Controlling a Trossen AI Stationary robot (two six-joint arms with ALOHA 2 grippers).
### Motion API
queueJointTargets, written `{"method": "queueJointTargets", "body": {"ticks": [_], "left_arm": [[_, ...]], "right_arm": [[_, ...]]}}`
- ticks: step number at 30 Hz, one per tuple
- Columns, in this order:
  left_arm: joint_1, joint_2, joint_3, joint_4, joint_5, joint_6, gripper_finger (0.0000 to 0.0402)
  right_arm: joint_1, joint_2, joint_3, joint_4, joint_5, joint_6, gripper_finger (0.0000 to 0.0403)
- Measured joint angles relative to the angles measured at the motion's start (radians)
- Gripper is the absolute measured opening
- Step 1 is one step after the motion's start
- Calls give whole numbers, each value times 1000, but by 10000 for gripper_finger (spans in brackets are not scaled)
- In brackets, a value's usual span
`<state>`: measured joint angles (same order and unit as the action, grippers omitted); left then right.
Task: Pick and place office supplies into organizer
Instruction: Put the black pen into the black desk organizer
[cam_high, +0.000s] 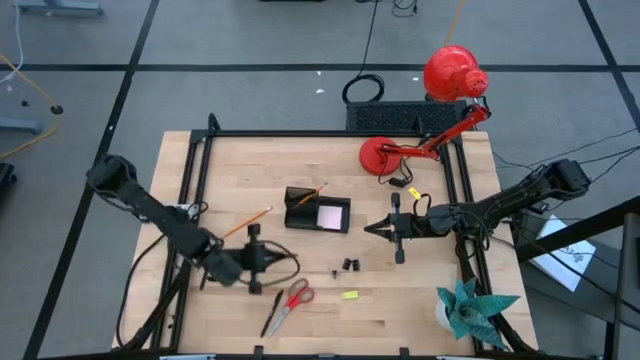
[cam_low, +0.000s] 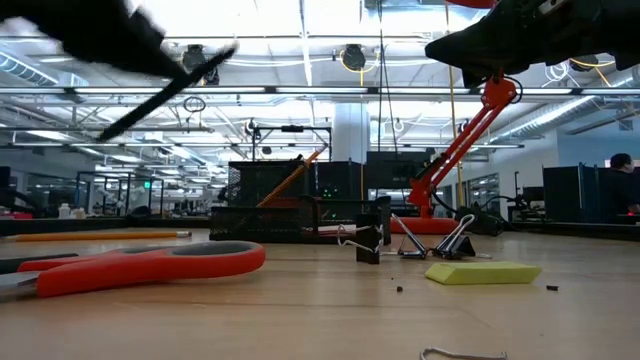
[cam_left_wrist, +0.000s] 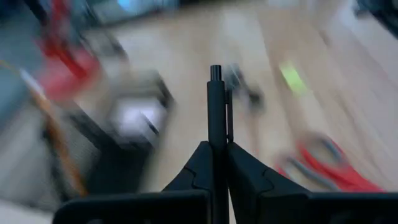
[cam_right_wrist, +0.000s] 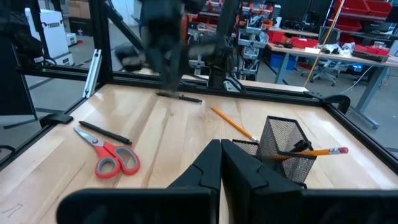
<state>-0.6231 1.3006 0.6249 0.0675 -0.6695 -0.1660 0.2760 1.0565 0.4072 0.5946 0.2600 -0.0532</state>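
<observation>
My left gripper (cam_high: 262, 258) hovers over the table's near-left part, close to the scissors, shut on a black pen (cam_left_wrist: 216, 106). My right gripper (cam_high: 385, 228) is shut and empty, just right of the black organizer (cam_high: 317, 210). An orange pencil (cam_high: 310, 190) and the pink sticky pad (cam_high: 331, 215) sit in the organizer. On the table lie another orange pencil (cam_high: 250, 222), the red-handled scissors (cam_high: 292, 298) with a second black pen (cam_high: 272, 315) beside them, three black clips (cam_high: 348, 266) and a yellow piece (cam_high: 349, 295). My left gripper pinches the black pen's barrel (cam_left_wrist: 215, 138) between its two fingers. The pen lies across the fingers, and its clip end (cam_left_wrist: 216, 71) sticks out past the fingertips. In the low view the pen (cam_low: 165, 92) is slanted and lifted clear of the table.
A red desk lamp (cam_high: 452, 75) stands with its base (cam_high: 380, 153) on the far right of the table. A teal paper plant (cam_high: 468, 305) is at the near right corner. A black frame (cam_high: 330, 132) rims the tabletop. Bare wood lies between the organizer and the clips.
</observation>
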Motion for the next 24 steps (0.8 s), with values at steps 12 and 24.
{"method": "queueJointTargets", "body": {"ticks": [12, 24], "left_arm": [[384, -121, 3, 387, 400, 561, 22], [782, -9, -149, 858, 1000, 451, 25]], "right_arm": [[0, 0, 0, 7, 0, -2, 4], [0, 0, 0, -1, 0, 11, 4]]}}
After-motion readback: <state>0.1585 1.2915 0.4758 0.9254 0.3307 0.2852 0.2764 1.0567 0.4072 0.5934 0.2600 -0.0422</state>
